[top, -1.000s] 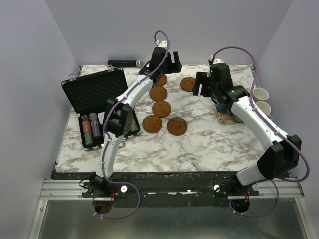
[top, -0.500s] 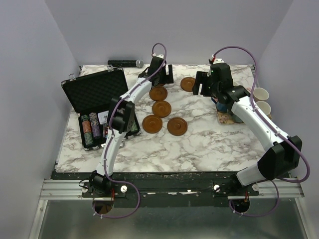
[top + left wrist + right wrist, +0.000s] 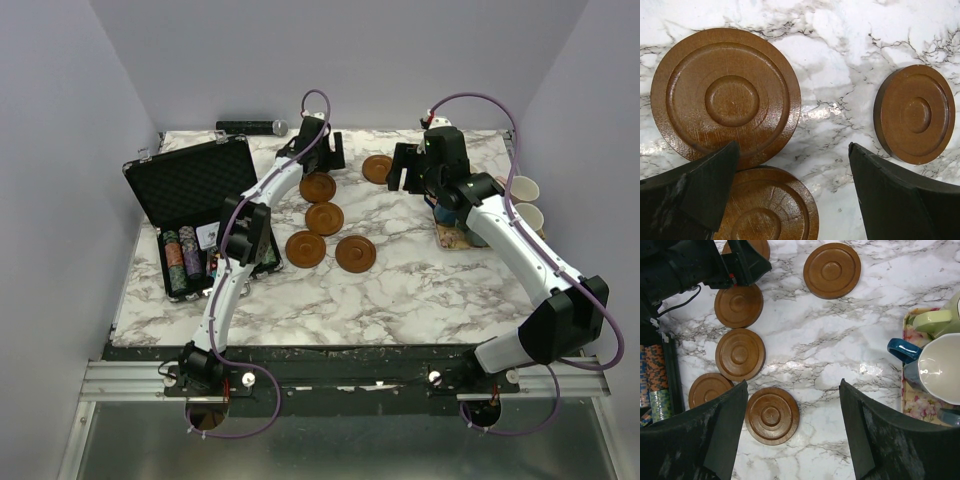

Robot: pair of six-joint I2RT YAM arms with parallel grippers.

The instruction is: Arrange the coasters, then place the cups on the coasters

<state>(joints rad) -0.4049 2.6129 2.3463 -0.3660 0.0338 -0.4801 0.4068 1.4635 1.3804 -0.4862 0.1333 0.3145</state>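
- Left jaws: spread fully and gripping nothing. The tips are low over two reddish-brown round wooden coasters at 12 o'clock of the group, the far coaster (image 3: 725, 97) and the near coaster (image 3: 767, 207). Their rims meet or overlap; I cannot tell which.
- Right jaws: wide apart and empty, hanging over the bare white marble-patterned table (image 3: 840, 365). The coasters lie at 9 o'clock of them and the floral rectangular tray (image 3: 912, 407) at 3 o'clock.
- Task items: six coasters lie on the table, none carrying a cup. A lone coaster (image 3: 832, 270) sits at 1 o'clock, apart from the rest. The pale yellow-green ceramic mug (image 3: 940, 320) and the dark blue ceramic mug (image 3: 940, 371) stand on the tray; other cups are not clearly shown.
- Risk, judged: closing here could catch both discs at once, or drag one across the other.
- Risk, judged: the discs are thin and lie flat on a glossy surface, so the tips may skid off the raised rim.
- Risk, judged: the left arm (image 3: 250, 210) and right arm (image 3: 520, 250) both reach to the far end, so either could clip the other.
- Materials: the coasters are turned with concentric rings, a central dimple and a glossy grain. The mugs are glazed, cream inside, with looped handles. The table is smooth, grey-veined and reflective.
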